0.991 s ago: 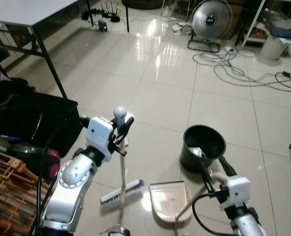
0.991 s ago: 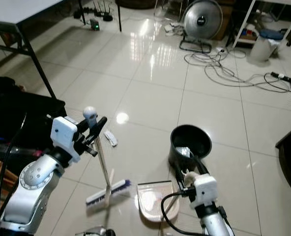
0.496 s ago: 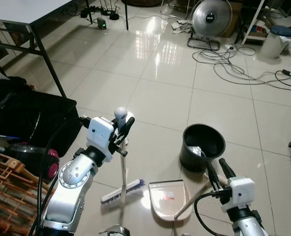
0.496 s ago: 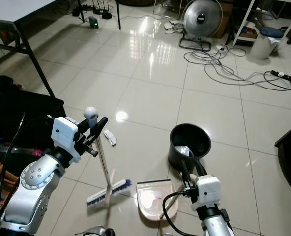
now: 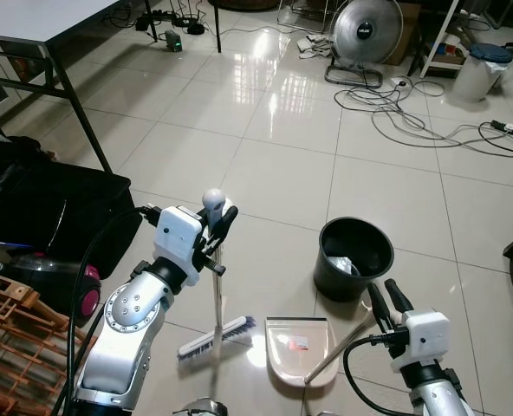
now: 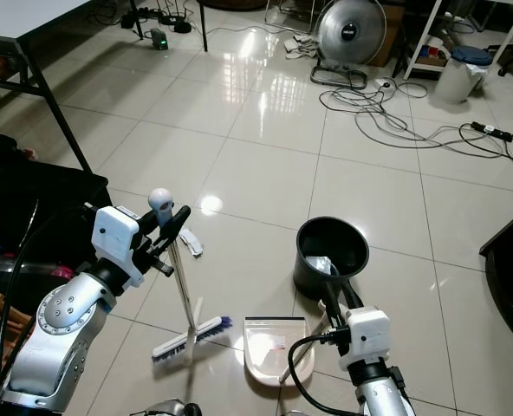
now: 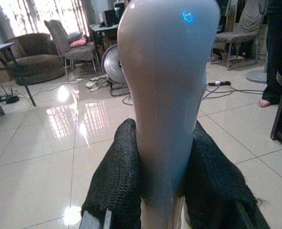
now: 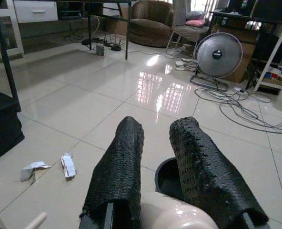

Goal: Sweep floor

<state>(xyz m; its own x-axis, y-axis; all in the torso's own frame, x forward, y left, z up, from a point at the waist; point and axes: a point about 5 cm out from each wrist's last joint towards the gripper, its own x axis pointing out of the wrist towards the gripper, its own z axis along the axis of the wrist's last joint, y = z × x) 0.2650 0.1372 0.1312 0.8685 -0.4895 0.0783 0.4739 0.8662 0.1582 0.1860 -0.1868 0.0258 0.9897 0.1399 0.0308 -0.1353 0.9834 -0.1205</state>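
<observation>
Open tile ahead; black bin (image 5: 354,258) right, black bag (image 5: 53,212) left, cables (image 5: 430,121) beyond.
</observation>
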